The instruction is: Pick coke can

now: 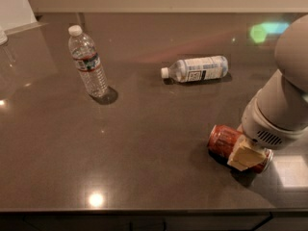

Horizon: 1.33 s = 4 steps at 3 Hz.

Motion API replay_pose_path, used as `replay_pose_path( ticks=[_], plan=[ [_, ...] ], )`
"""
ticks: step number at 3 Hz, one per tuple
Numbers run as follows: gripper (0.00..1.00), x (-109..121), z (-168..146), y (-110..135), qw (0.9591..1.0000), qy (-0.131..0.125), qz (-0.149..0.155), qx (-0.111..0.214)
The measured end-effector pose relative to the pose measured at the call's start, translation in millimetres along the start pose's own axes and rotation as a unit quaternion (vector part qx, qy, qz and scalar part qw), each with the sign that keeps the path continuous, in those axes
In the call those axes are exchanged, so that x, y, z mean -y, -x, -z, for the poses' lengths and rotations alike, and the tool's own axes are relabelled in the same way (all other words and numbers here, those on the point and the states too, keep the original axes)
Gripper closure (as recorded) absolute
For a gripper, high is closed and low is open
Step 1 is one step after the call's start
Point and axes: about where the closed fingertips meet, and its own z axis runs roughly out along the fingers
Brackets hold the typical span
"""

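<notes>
Where the dark table [144, 177] runs forward and to the right of the lying bottle [197, 69], the coke can [224, 139] lies on its side, near the front edge. The tool [246, 154] is down at that can's right-hand end, a cream part set across it, beneath the grey arm [284, 105]. Whether the tool is clenched or released cannot be told. Well left of the lying bottle stands an upright bottle [89, 64], capped.
</notes>
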Motion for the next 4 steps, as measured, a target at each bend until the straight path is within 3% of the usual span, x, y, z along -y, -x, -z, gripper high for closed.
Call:
replay_pose_path(
  ticks=[1, 2, 4],
  plan=[
    [0.87, -4, 21, 10, 0.9996, -0.002, 0.017, 0.023],
    [1.00, -3, 52, 27, 0.9980, -0.006, 0.047, 0.042],
    [1.00, 11, 114, 66, 0.9918, -0.027, 0.104, 0.070]
  ],
)
